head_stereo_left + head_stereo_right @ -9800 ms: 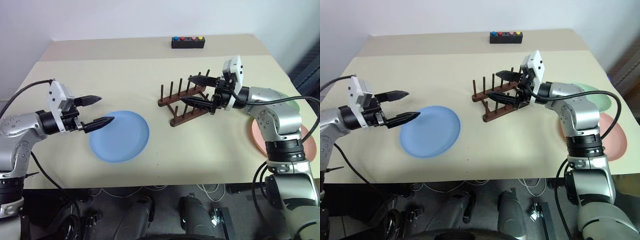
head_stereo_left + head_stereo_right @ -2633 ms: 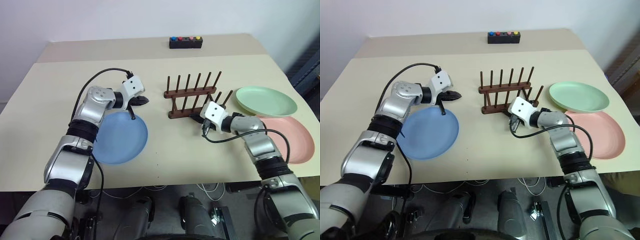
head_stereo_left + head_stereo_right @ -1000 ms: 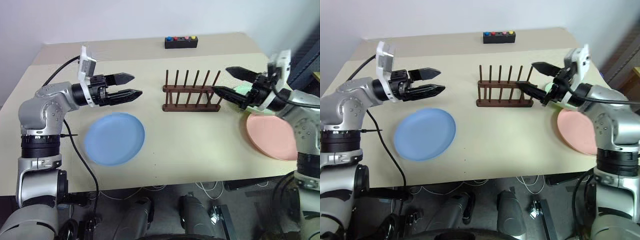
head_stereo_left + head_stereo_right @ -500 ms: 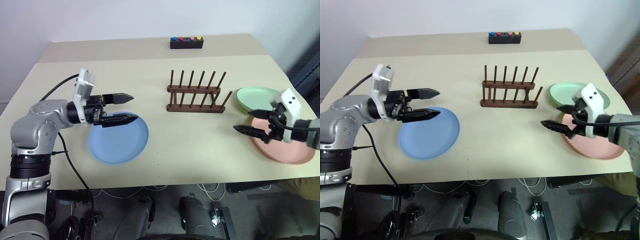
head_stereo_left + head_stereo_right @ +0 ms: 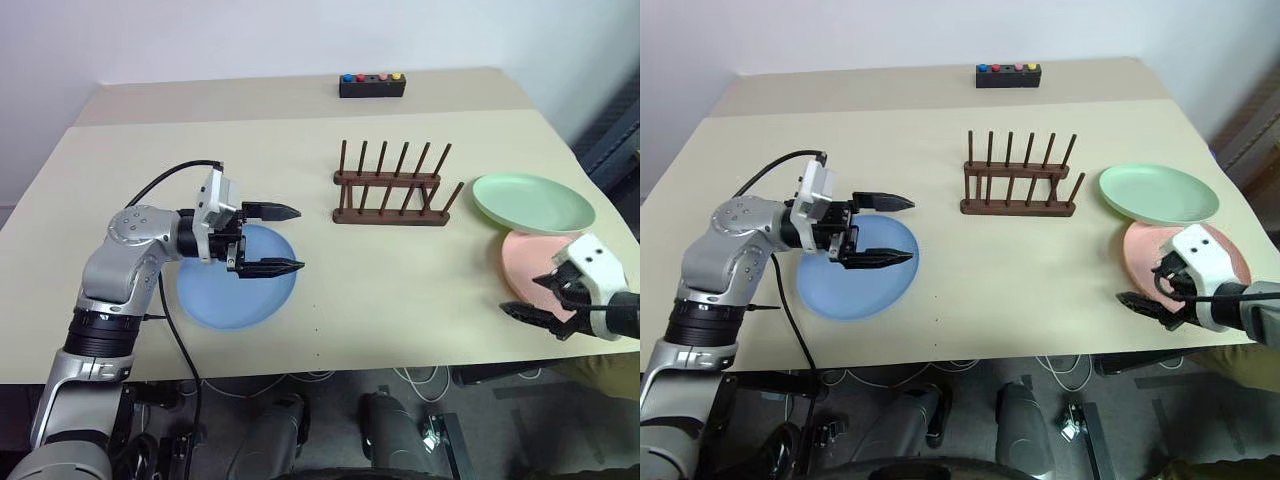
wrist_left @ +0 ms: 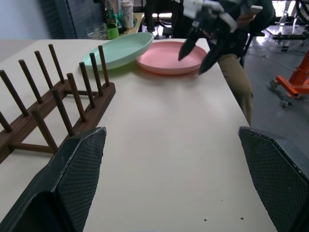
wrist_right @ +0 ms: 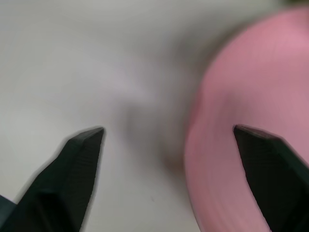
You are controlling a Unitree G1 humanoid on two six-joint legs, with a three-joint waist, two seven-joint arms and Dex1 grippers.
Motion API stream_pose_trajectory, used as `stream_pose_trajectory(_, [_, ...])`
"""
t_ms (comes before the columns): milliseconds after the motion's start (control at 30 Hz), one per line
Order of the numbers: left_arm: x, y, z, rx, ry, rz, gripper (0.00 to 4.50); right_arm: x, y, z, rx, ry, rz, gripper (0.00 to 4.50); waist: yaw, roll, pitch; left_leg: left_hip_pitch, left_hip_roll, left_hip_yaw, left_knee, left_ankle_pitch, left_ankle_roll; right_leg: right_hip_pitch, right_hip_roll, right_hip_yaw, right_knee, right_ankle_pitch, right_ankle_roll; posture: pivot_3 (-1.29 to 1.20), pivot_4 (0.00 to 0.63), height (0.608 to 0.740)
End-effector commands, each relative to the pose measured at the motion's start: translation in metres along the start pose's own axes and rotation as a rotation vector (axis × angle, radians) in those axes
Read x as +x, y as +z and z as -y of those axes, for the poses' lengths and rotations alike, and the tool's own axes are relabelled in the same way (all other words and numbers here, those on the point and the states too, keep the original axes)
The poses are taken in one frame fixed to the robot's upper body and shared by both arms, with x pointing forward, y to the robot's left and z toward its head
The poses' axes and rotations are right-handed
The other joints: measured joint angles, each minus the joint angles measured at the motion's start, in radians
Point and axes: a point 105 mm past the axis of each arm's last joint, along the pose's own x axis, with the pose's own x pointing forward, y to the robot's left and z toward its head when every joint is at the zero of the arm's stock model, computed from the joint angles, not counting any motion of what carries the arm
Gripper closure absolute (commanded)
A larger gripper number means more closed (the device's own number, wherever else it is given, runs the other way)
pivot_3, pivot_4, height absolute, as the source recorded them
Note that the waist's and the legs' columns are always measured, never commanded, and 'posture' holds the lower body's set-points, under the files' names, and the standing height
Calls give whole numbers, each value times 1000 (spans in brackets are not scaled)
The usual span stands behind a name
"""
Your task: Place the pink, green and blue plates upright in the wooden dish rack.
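The small dark brown wooden dish rack (image 5: 390,187) with thin upright pegs stands empty at the middle of the beige table (image 5: 400,290). At its 8 o'clock the light blue round plate (image 5: 225,295) lies flat; the left gripper (image 5: 288,238) hovers over that plate's far-right part, its black fingers spread wide and holding nothing. At the rack's 3 o'clock lies the pale mint green plate (image 5: 533,202), and the salmon pink plate (image 5: 528,262) lies just nearer. The right gripper (image 5: 533,297), fingers apart and empty, sits at the pink plate's near-left rim.
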Motion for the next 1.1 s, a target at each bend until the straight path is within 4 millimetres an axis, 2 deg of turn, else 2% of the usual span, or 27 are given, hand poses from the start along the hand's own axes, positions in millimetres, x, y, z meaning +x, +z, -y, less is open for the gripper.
stream_pose_trajectory(33, [0,10,1,45,-5,17,0,-1,4,16,-18,-67,20,1898,1,0,0,0,0,0,0,0,0,0,0,0,-1,0,0,0,150,740])
stream_pose_trajectory(200, [-1,10,3,37,0,16,0,1,-8,28,-88,-115,-56,4477,6,0,0,0,0,1,0,0,1,0,0,0,-1,1,0,0,150,740])
stream_pose_trajectory(300, [-1,9,3,33,4,15,0,0,-8,24,-93,-84,-61,4477,11,-1,-1,1,0,1,1,0,1,2,1,0,-3,1,0,0,150,740])
stream_pose_trajectory(433, [-2,9,2,30,13,13,0,-13,4,2,-73,65,-44,4477,13,-1,-1,0,0,1,0,-1,1,2,1,0,-3,1,0,0,150,740])
stream_pose_trajectory(567, [-2,9,-2,29,27,17,0,-45,35,-24,-13,273,29,4477,10,-1,-1,0,1,1,0,-1,2,2,1,0,-4,1,1,0,150,740])
stream_pose_trajectory(767, [1,11,-4,26,46,42,0,-92,81,-37,7,462,197,4477,12,-1,0,0,1,2,0,-1,2,3,1,0,-5,1,0,0,150,740])
stream_pose_trajectory(833, [2,12,-4,28,49,42,0,-104,99,-36,22,504,307,4477,12,-1,0,0,1,2,0,-2,3,3,1,0,-6,1,0,0,150,740])
stream_pose_trajectory(933, [1,15,-8,36,61,47,0,-127,139,-24,69,540,596,4477,9,-1,0,0,1,4,1,-2,4,3,0,1,-6,2,0,0,150,740])
stream_pose_trajectory(1100, [-1,19,-11,47,84,48,0,-139,176,-2,130,495,873,4477,12,-1,0,-1,3,6,1,-3,4,2,0,1,-8,3,0,0,150,740])
